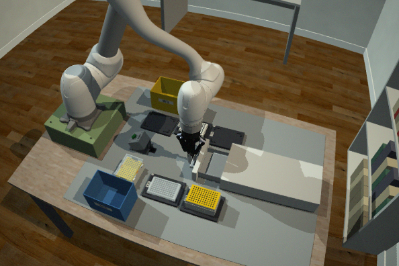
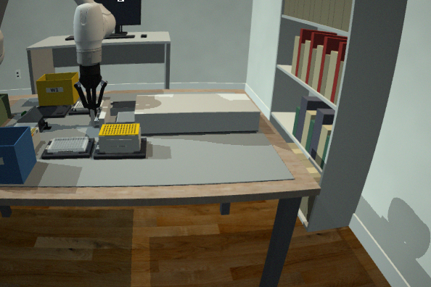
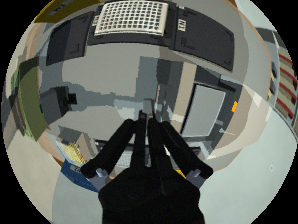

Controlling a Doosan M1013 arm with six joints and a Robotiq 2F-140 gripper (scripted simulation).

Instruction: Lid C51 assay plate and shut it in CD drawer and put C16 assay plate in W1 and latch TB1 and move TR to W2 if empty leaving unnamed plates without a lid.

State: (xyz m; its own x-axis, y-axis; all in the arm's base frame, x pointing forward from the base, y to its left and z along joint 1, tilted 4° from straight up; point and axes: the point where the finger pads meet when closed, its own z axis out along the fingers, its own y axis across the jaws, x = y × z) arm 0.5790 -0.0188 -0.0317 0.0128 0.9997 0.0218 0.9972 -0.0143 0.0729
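My gripper is shut on nothing. Its fingertips are low at the outer face of the front panel of the cooler drawer. The drawer stands partly open from the long grey cooler CD, and its grey floor looks bare. The gripper also shows in the exterior view and in the wrist view. A plate with a white well grid sits on a dark nest behind the arm, mostly hidden in the top view. A clear plate sits on a front nest.
The yellow-topped tip rack TR stands right of the clear plate. Tip box TB1 lies between the DONE key block and the blue bin W2. The yellow bin W1 is at the back. Flat dark nests flank the arm.
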